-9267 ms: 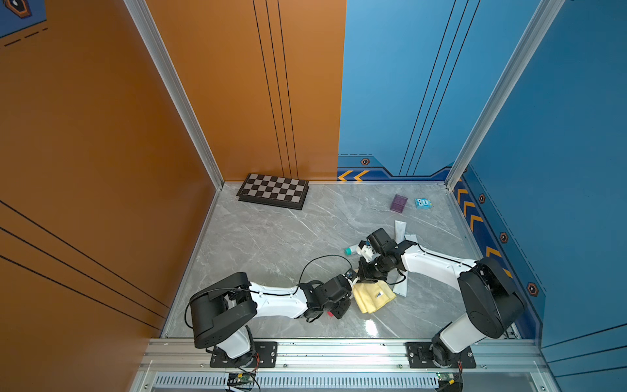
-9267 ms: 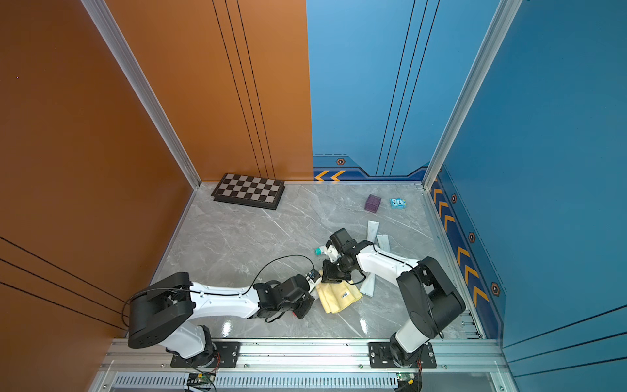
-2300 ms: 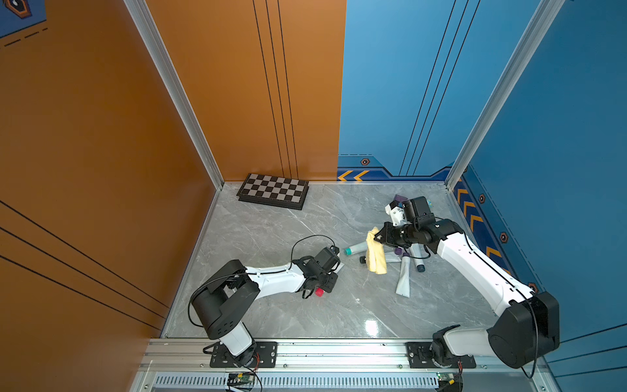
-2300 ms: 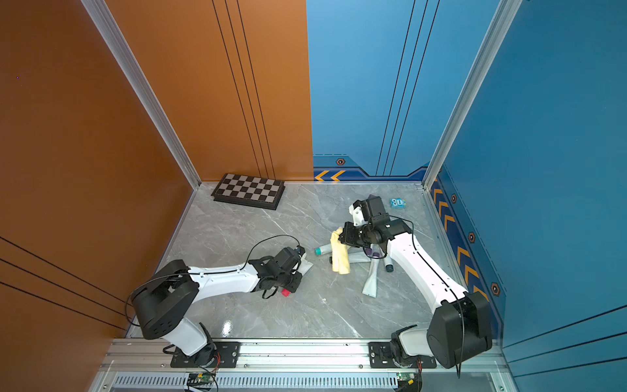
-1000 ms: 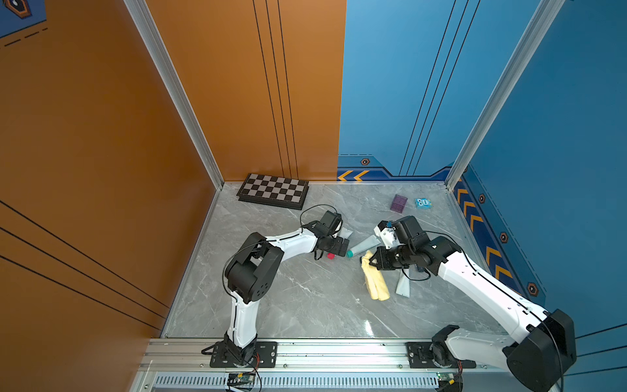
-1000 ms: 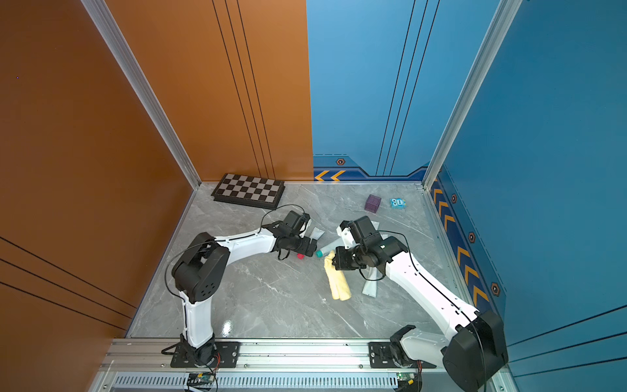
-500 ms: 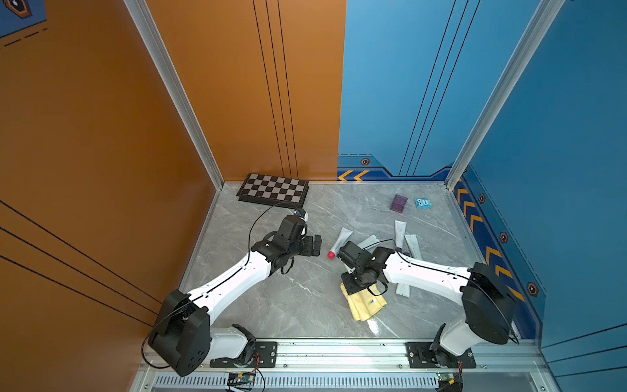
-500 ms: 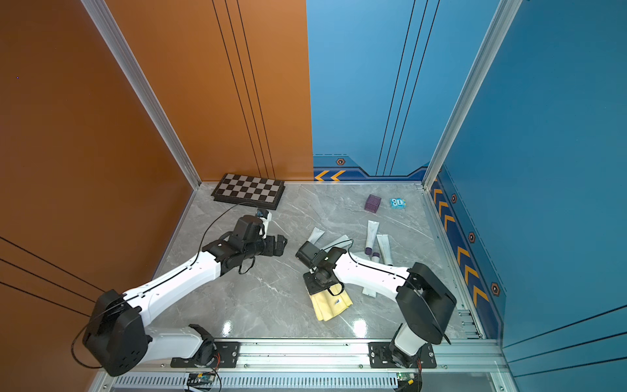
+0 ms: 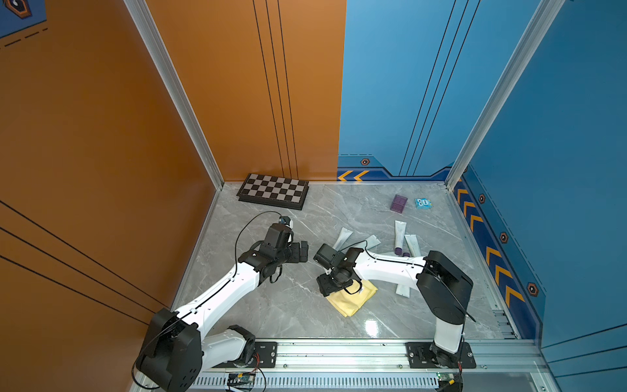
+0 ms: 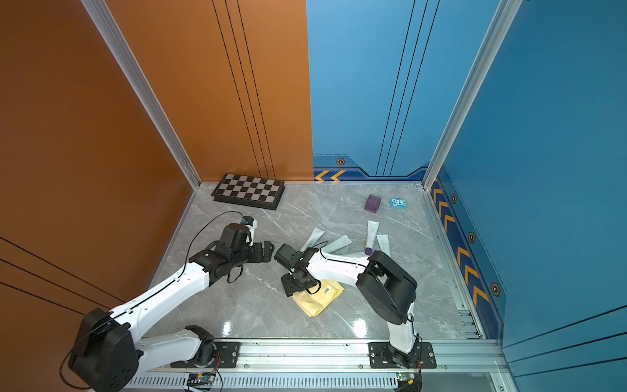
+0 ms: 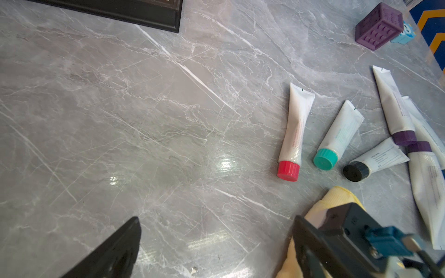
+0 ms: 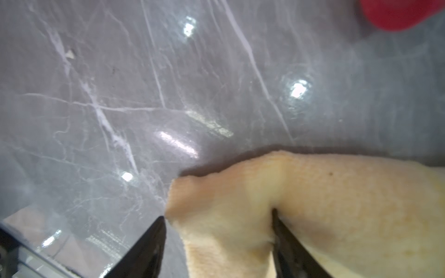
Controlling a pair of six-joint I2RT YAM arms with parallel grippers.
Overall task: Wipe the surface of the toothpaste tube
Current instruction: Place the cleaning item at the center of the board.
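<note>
Centre frame: right gripper point(image 9: 326, 288) tipped down over cloth point(image 9: 354, 300), jaws released; left gripper point(image 9: 304, 251) extended at a slant, spread wide, empty.

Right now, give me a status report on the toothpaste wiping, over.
Left gripper open, empty, above the table. Right gripper open, jaws astride an edge of the yellow cloth on the table. Red-capped tube lies free, neither gripper on it.

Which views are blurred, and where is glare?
Right wrist view: soft throughout, the red cap a smear, the yellow cloth fuzzy. Left wrist view: red-capped tube sharp, glare on the table. Both top views: sharp, one bright reflection near the front rail.
</note>
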